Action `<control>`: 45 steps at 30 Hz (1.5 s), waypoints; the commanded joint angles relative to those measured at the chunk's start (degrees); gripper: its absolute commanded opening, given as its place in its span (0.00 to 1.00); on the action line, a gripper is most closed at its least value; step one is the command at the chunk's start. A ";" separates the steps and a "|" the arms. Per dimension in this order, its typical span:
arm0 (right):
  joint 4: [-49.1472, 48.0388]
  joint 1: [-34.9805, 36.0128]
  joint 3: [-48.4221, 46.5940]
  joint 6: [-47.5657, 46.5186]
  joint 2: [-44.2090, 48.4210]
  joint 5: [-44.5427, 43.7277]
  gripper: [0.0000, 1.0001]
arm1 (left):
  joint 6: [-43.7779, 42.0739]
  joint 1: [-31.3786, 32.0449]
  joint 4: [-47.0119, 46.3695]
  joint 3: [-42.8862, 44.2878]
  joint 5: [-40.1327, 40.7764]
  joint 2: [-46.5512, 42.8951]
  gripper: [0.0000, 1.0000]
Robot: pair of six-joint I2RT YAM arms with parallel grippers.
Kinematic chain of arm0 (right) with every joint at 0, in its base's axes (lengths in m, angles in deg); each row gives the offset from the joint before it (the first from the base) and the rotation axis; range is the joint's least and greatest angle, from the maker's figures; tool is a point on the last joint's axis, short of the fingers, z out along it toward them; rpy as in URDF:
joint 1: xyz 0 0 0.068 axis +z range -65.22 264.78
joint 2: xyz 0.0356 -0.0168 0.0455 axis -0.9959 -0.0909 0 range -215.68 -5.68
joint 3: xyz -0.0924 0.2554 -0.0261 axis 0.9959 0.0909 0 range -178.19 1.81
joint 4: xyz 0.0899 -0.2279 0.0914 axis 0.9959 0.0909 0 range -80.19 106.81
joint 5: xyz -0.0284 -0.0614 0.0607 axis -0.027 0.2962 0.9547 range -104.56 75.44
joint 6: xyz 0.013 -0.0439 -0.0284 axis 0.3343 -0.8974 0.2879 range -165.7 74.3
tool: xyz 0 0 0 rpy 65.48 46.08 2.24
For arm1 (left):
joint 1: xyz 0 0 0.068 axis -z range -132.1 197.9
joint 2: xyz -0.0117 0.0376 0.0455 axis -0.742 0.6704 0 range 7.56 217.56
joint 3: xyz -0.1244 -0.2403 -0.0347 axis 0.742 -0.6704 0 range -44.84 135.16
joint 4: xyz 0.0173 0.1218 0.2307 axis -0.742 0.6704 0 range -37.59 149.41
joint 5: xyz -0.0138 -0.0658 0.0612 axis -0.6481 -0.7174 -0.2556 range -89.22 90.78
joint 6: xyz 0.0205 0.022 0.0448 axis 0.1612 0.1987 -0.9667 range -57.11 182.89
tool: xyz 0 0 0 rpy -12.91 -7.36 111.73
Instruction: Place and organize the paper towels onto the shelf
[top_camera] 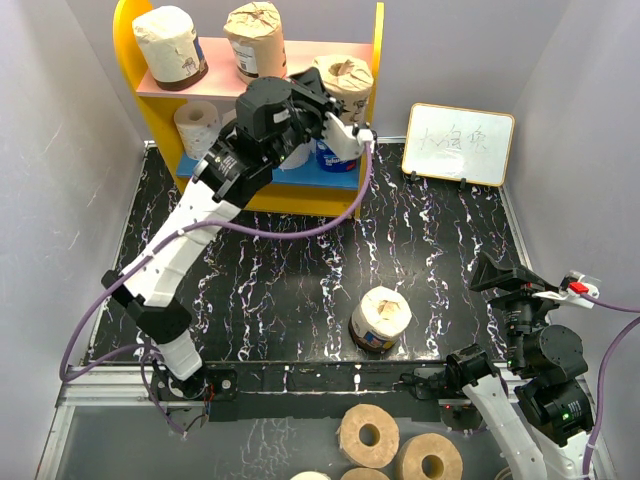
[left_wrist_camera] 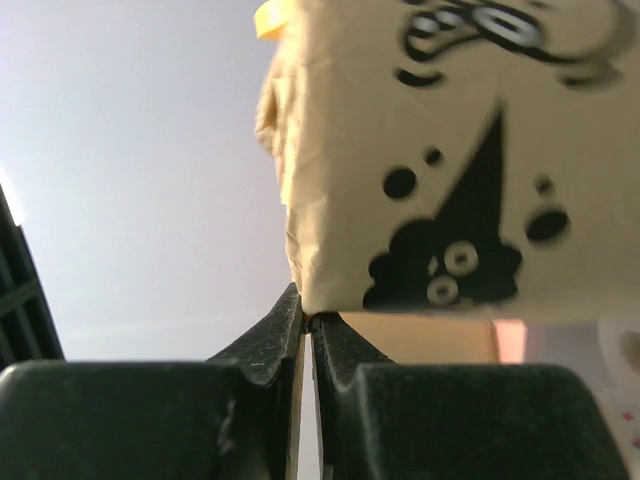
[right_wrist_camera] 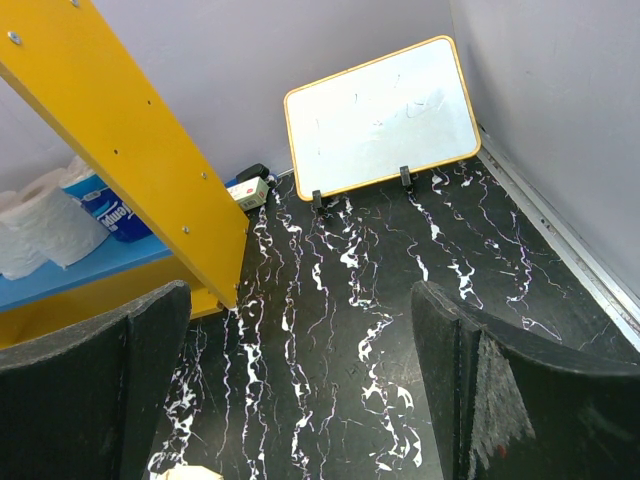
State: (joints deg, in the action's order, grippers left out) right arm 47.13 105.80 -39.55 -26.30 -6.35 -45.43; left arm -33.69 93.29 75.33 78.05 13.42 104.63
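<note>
**Top view.** We see the shelf (top_camera: 152, 118) at the far-left edge of the table (top_camera: 300, 270). Two paper towels are on its pink upper board: a white labelled roll (top_camera: 170, 45) and a tan roll (top_camera: 255, 40). A printed tan roll (top_camera: 345, 78) is at the left gripper in front of the board's right end, close to the yellow side panel. On the blue lower board stand a white roll (top_camera: 197, 122) and a blue-wrapped roll (top_camera: 335, 157). The left gripper (top_camera: 335, 108) sits at the printed tan roll's front. One labelled roll (top_camera: 380, 318) stands alone near the table's near edge, w/ open marble all round it. The whiteboard (top_camera: 460, 143) leans at the far right, and bare tan rolls (top_camera: 368, 435) lie below the near edge. The right gripper (top_camera: 495, 272) hangs over the near-right corner, well apart from the shelf.

**Left wrist.** The jaws are closed, w/ the fingertips (left_wrist_camera: 285, 320) meeting at the lower edge of the printed tan roll (left_wrist_camera: 420, 150). We cannot tell whether any wrapper is nipped btw them.

**Right wrist.** The right gripper (right_wrist_camera: 300, 380) gapes wide, w/ nothing btw its fingers (right_wrist_camera: 110, 370). Bare table (right_wrist_camera: 330, 300) runs ahead to the shelf (right_wrist_camera: 130, 150), the whiteboard (right_wrist_camera: 380, 115) and the wall. The white roll (right_wrist_camera: 40, 235) and blue-wrapped roll (right_wrist_camera: 105, 205) sit on the lower board
</note>
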 commanded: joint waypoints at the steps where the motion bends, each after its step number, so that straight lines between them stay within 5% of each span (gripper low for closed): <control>1: -2.43 0.43 -0.76 -0.64 0.93 0.04 0.90 | -1.59 -4.34 -7.59 6.37 -0.85 1.20 0.00; 14: -2.43 0.40 -0.75 -0.72 0.93 -0.01 0.90 | -1.88 -7.18 -15.00 8.20 -5.84 7.64 0.00; 21: -2.43 0.45 -0.74 -0.76 0.93 -0.05 0.90 | -4.43 -7.28 -15.22 17.40 -7.72 13.77 0.00; 37: -2.84 0.59 -0.47 -0.85 0.94 0.06 0.90 | -12.63 -9.17 -31.04 24.20 -15.70 21.72 0.00; 45: -2.58 0.61 -0.65 -0.70 0.93 -0.14 0.90 | -6.61 -11.84 -34.72 9.61 -11.43 17.98 0.00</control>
State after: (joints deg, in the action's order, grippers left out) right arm 47.11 106.06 -39.55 -26.30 -6.35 -45.45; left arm -43.72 83.04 46.13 93.83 0.59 127.58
